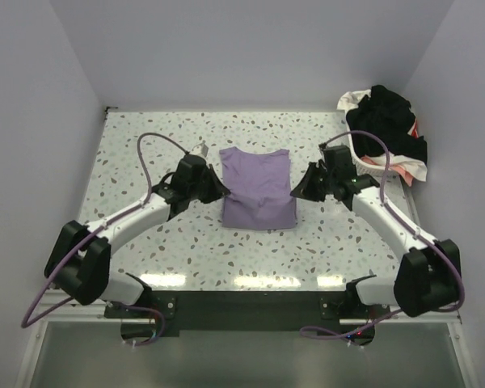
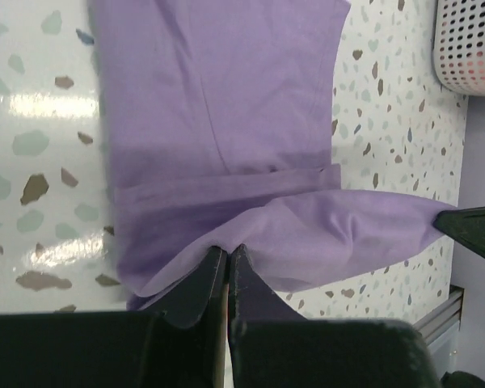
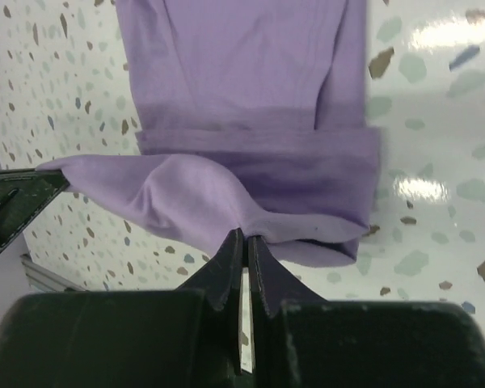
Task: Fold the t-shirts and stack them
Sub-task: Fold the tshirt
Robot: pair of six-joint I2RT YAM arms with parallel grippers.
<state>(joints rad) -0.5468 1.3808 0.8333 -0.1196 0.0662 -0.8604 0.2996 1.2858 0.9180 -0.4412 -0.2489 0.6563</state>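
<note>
Lilac t-shirt lies at ctr of the worktop, btw my two arms, sides folded in to a strip. My left gripper is pressed together on its left edge, abt mid-length. My right gripper pinches the right edge opposite. Wrist views show each one biting a tuck of cloth, w/ a raised ridge of fabric stretched btw them.

Step in hand, I judge: cross fold, one end over the other. To do it well:
- Lift both sides to the same height and move in step along the shirt.
- Hold the ridge taut enough not to sag, but w/o tugging sideways, or the side folds may open.
- Lay edge on edge, then let go.

Long axis runs near-to-far, away from my bases, a bit skewed. Which end is the collar, I can't tell. Other shirts sit in the basket, far right.
</note>
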